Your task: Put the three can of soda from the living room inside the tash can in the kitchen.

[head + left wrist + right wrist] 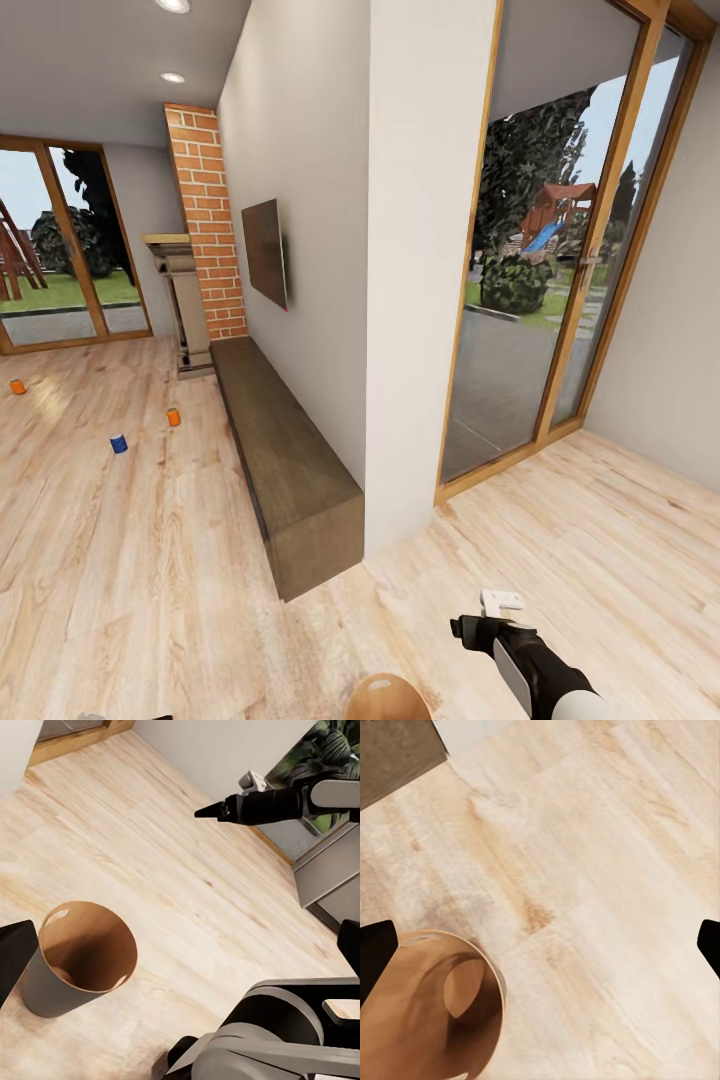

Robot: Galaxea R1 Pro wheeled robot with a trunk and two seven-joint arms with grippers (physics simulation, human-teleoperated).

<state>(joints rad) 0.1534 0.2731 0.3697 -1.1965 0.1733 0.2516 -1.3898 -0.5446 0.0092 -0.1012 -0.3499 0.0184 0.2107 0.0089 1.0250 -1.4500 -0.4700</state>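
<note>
Off to the left of the long cabinet (285,460), out on the plank floor (120,560), spotted all three soda cans: far orange can (17,386) way out from it, near orange can (173,417) closest to it, blue can (119,443) in between. All upright, well apart.

Found the trash can (385,697) just past the cabinet's near end, right at the robot's base, upright and looking empty. Had the left gripper (182,949) spread wide with nothing in it. Same deal for the right gripper (540,945), hanging above the bin's rim.

Biggest worry from here, probably: tipping the bin with a low arm or the base while rolling toward the cans. Could also send a can rolling across the floor with a sloppy off-centre grab.
</note>
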